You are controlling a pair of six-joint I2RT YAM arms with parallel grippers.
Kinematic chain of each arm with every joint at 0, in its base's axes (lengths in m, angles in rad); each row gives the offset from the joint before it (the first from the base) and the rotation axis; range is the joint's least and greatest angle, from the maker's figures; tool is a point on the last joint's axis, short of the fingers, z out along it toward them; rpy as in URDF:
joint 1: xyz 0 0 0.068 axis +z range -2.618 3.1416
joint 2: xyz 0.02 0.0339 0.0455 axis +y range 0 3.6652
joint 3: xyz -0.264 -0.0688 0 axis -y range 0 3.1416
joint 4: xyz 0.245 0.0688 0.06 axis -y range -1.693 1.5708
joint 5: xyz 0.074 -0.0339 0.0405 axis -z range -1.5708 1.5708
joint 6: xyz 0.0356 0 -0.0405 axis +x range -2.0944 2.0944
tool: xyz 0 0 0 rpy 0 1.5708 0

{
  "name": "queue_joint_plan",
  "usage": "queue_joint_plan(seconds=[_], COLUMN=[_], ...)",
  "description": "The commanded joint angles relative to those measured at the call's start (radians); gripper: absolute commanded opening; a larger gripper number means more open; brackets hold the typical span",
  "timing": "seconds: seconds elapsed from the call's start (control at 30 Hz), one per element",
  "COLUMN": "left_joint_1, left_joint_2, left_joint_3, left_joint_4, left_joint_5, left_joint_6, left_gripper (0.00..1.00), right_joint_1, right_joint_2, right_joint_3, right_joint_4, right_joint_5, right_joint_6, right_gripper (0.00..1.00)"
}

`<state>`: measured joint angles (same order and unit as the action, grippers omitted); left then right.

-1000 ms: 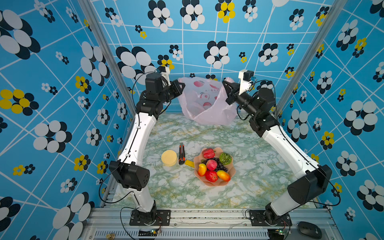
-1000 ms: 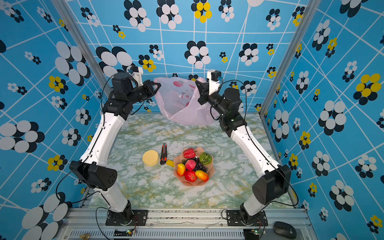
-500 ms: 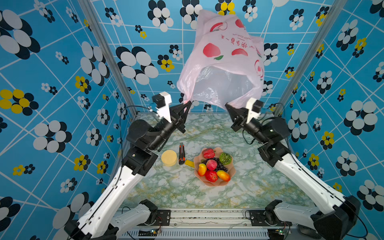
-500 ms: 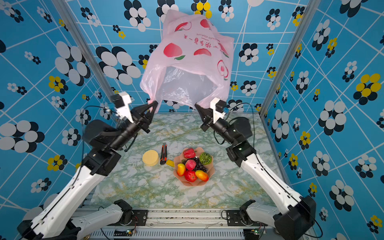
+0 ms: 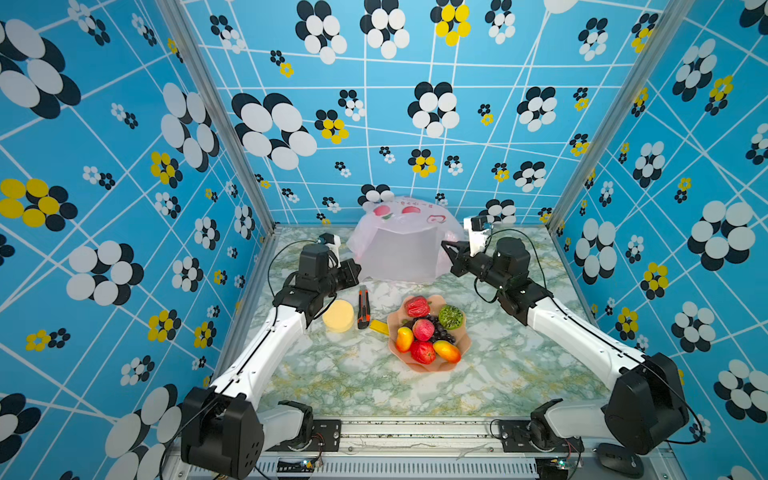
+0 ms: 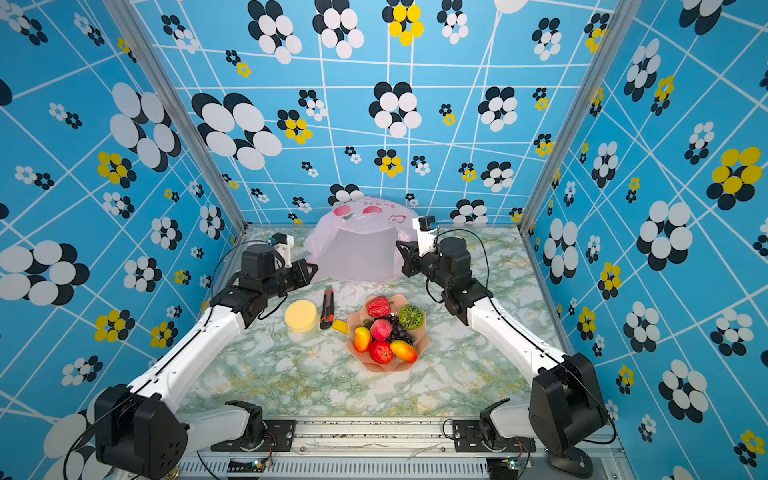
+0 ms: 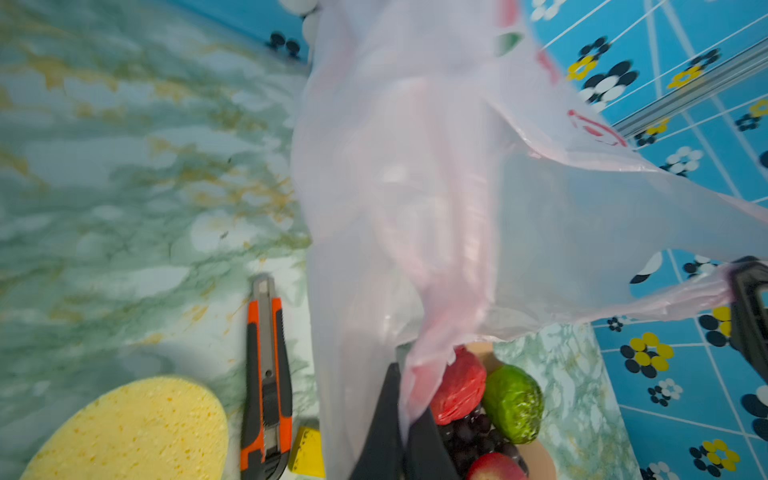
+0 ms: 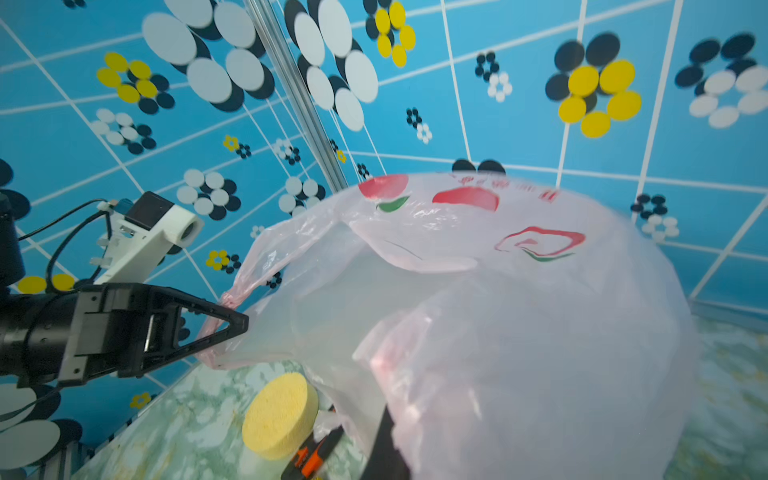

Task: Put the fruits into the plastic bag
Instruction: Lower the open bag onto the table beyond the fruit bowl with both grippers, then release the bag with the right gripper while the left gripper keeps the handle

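**Pink bag coming down and inflated; fruits not yet loaded**

Nearest us, the salmon bowl (image 5: 432, 368) sits on the bench (image 5: 353, 382) and holds all the fruits (image 5: 423, 329): apples, mangoes, grapes, a green piece and a red one. Just left of it lie a yellow sponge disc (image 5: 338, 316), a utility knife (image 5: 363, 309) and a small yellow wedge (image 5: 379, 327). Farther back, the left claw (image 5: 354, 269) and the right claw (image 5: 449, 247) are each clamped on a handle of the plastic bag (image 5: 399, 253). Half a second ago we held the bag high against the back wall. It now is ballooned in the air above the bench by that wall. We cannot tell which way its mouth faces, and we see no fruit inside. We judge the air-filling step complete and loading still to begin.
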<state>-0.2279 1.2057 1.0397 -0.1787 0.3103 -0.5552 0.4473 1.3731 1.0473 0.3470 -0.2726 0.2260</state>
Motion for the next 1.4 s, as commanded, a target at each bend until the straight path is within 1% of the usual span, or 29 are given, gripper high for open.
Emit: queue_joint_plan(seconds=[0.0, 0.13, 0.27, 0.47, 0.6, 0.7, 0.8, 0.83, 0.93, 1.03, 1.07, 1.1, 1.2, 1.27, 1.3, 1.37], left_joint_1=[0.016, 0.049, 0.09, 0.152, 0.164, 0.164, 0.163, 0.163, 0.162, 0.158, 0.153, 0.149, 0.129, 0.113, 0.104, 0.077], left_joint_2=[-0.029, -0.086, -0.176, -0.281, -0.349, -0.427, -0.476, -0.481, -0.471, -0.451, -0.45, -0.449, -0.448, -0.447, -0.446, -0.448], left_joint_3=[0.059, 0.057, 0.032, 0.012, 0.008, -0.043, -0.102, -0.126, -0.2, -0.251, -0.262, -0.272, -0.285, -0.283, -0.283, -0.283], left_joint_4=[-0.042, -0.076, -0.136, -0.217, -0.267, -0.29, -0.283, -0.276, -0.213, -0.127, -0.106, -0.083, -0.049, -0.042, -0.038, -0.033], left_joint_5=[0.024, 0.014, -0.017, -0.034, -0.054, -0.083, -0.06, -0.042, 0.04, 0.106, 0.114, 0.122, 0.131, 0.133, 0.13, 0.115], left_joint_6=[0.01, 0.033, 0.066, 0.102, 0.117, 0.097, 0.065, 0.045, -0.028, -0.108, -0.13, -0.149, -0.186, -0.202, -0.207, -0.215], left_gripper=[0.0, 0.0, 0.0, 0.0, 0.0, 0.0, 0.0, 0.0, 0.0, 0.0, 0.0, 0.0, 0.0, 0.0, 0.0, 0.0], right_joint_1=[-0.006, -0.006, 0.009, 0.053, 0.073, 0.076, 0.075, 0.072, 0.054, 0.025, 0.012, -0.005, -0.051, -0.071, -0.078, -0.084], right_joint_2=[0.061, 0.148, 0.231, 0.315, 0.352, 0.36, 0.352, 0.354, 0.35, 0.318, 0.301, 0.283, 0.226, 0.171, 0.143, 0.078], right_joint_3=[0.054, 0.114, 0.158, 0.25, 0.302, 0.291, 0.255, 0.248, 0.232, 0.189, 0.17, 0.153, 0.125, 0.119, 0.12, 0.109], right_joint_4=[0.011, 0.062, 0.129, 0.154, 0.182, 0.199, 0.184, 0.169, 0.155, 0.163, 0.163, 0.158, 0.081, -0.057, -0.133, -0.27], right_joint_5=[-0.037, -0.093, -0.137, -0.156, -0.179, -0.19, -0.162, -0.157, -0.166, -0.158, -0.149, -0.147, -0.172, -0.168, -0.17, -0.182], right_joint_6=[0.018, 0.084, 0.149, 0.161, 0.183, 0.194, 0.165, 0.156, 0.168, 0.198, 0.214, 0.23, 0.279, 0.275, 0.265, 0.222], right_gripper=[0.0, 0.0, 0.0, 0.0, 0.0, 0.0, 0.0, 0.07, 0.42, 0.65, 0.74, 0.8, 0.91, 0.97, 0.99, 0.99])
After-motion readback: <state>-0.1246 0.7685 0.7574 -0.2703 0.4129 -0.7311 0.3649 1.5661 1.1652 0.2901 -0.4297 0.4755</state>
